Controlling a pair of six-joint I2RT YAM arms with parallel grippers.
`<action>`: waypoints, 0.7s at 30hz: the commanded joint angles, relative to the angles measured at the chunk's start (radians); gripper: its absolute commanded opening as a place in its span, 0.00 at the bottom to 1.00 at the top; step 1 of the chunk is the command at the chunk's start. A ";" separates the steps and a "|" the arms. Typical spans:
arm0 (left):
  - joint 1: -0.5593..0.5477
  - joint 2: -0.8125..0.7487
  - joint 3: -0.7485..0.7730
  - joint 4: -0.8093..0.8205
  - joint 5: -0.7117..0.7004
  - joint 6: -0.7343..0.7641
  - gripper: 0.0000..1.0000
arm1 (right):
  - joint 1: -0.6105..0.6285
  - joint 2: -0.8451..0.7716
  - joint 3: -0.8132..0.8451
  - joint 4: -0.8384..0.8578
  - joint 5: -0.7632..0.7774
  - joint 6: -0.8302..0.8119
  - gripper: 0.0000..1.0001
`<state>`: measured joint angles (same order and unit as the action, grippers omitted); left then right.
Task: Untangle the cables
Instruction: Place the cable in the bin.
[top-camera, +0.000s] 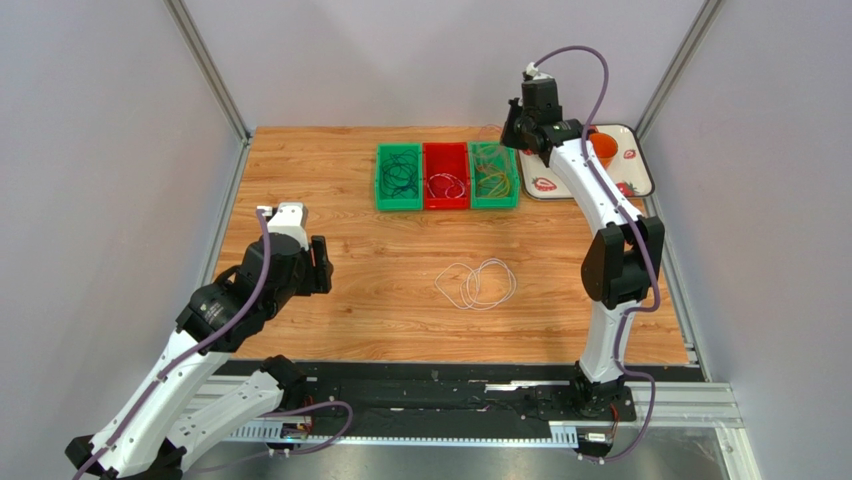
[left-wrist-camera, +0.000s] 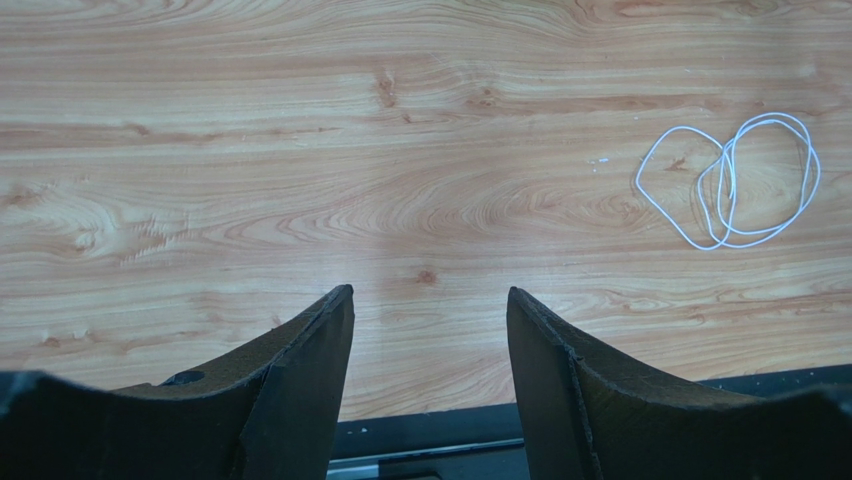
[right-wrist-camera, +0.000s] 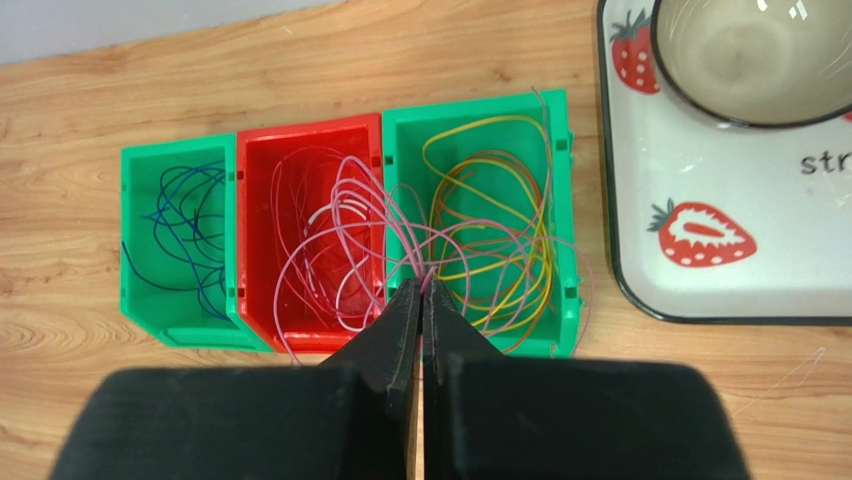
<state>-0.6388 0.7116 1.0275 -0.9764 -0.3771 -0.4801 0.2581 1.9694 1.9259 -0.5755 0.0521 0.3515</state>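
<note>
Pink cables (right-wrist-camera: 412, 255) — seemingly in right fingers (right-wrist-camera: 398, 335) — overhang bins (right-wrist-camera: 470, 106).

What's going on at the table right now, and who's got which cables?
The right gripper is shut on a bunch of pink cables, held above the red bin and the right-hand green bin, with their loops spreading over both. The left gripper is open and empty over the bare table. The white cables lie loose on the wood off to its right, untouched.
</note>
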 joint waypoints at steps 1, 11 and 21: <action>0.008 -0.006 0.003 0.021 -0.009 0.018 0.66 | 0.000 -0.073 -0.051 0.074 -0.035 0.038 0.00; 0.007 -0.012 0.002 0.024 -0.003 0.018 0.66 | 0.000 -0.055 -0.056 0.013 0.117 0.050 0.00; 0.010 -0.009 0.000 0.025 -0.003 0.020 0.66 | 0.007 0.144 0.223 -0.110 0.155 0.078 0.00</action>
<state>-0.6353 0.7078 1.0275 -0.9760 -0.3763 -0.4801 0.2588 2.0464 2.0296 -0.6464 0.1719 0.4072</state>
